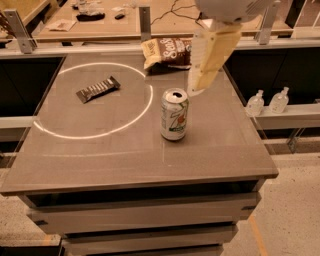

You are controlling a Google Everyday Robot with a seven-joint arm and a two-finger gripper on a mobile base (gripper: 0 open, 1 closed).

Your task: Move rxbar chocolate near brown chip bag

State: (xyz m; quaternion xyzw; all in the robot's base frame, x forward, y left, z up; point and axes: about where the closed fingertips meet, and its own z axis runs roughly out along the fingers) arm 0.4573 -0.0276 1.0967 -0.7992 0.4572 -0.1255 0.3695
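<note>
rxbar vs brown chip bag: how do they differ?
The rxbar chocolate is a thin flat strip; the brown chip bag is larger and crinkly. The bar lies inside the white circle; the bag sits outside it at the far edge. The bar shows whole; the gripper, hanging near the can, hides the bag's right side. Both are dark brown, on the table.

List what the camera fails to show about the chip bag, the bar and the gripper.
The brown chip bag: its right part is hidden behind the gripper, which hangs over the table at the rear right, by the can.
The arm: cut off by the top edge of the camera view.
The rxbar chocolate: lettering too small to read.
</note>
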